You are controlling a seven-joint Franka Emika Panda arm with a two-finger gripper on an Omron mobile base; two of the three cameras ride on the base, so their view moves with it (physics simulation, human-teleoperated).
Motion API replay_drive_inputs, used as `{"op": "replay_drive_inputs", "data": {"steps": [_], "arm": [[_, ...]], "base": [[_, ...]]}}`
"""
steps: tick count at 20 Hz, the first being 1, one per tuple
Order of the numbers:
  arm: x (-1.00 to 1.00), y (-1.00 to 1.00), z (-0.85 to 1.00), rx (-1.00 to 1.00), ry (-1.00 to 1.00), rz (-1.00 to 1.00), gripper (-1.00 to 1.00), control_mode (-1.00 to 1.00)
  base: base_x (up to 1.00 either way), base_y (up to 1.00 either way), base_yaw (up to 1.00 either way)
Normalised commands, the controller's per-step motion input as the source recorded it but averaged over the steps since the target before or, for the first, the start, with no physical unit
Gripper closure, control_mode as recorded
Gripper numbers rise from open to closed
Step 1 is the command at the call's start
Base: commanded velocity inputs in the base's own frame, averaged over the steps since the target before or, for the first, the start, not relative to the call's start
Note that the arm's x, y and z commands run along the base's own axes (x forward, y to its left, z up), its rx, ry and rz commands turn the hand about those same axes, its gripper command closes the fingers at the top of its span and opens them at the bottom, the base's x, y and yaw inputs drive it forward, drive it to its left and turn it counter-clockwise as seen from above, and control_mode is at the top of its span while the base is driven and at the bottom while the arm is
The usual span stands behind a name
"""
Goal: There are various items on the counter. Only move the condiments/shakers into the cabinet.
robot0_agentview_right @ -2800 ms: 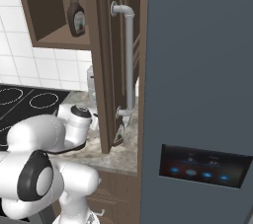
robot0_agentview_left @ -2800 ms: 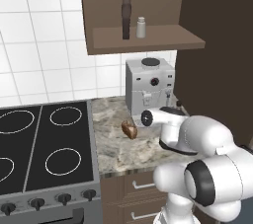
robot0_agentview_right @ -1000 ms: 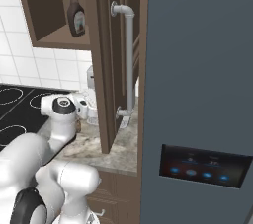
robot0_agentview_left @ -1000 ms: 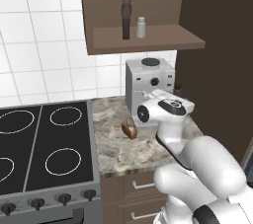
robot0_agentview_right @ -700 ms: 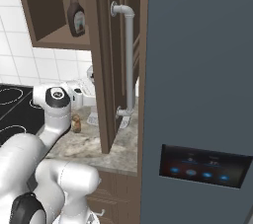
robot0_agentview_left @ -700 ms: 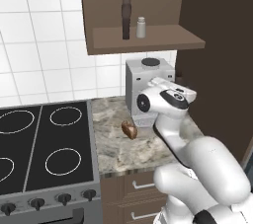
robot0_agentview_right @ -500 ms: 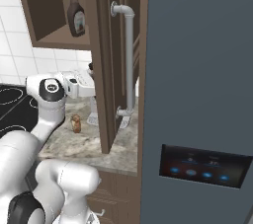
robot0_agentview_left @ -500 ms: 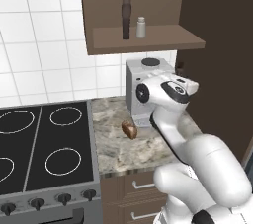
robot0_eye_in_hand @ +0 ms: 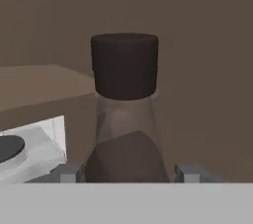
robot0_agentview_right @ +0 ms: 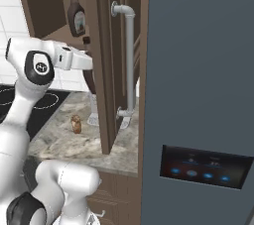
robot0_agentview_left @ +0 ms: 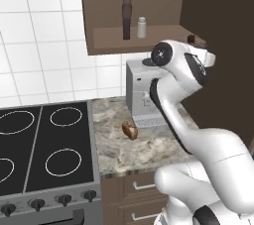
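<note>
A tall dark brown squeeze bottle [robot0_agentview_left: 127,15] and small whitish cylindrical shaker [robot0_agentview_left: 142,27] stand on the cabinet shelf [robot0_agentview_left: 114,38]; the gripper [robot0_eye_in_hand: 127,172], seemingly clamped around the second brown bottle [robot0_eye_in_hand: 125,114], hovers at the shelf's right end.

No readable text, brand or number shows anywhere.

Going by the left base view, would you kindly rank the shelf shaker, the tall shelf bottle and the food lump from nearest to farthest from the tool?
1. Shaker, on the cabinet shelf, left of the tool.
2. Tall bottle, just beyond the shaker.
3. Food lump, down on the counter.
</note>
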Motion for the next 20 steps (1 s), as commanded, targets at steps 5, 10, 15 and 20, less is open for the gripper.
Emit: {"op": "replay_drive_inputs", "data": {"steps": [5,10,15,20], "arm": [[-0.18,0.00,0.64,0.19,-0.03,0.26,1.00,-1.00],[-0.01,0.02,0.08,0.03,-0.10,0.09,1.00,-1.00],[-0.07,0.14,0.38,-0.18,-0.15,0.01,1.00,-1.00],[-0.19,0.00,0.53,-0.13,-0.18,0.06,1.00,-1.00]], "base": [[0.00,0.00,0.00],[0.00,0.00,0.00],[0.00,0.00,0.00],[0.00,0.00,0.00]]}}
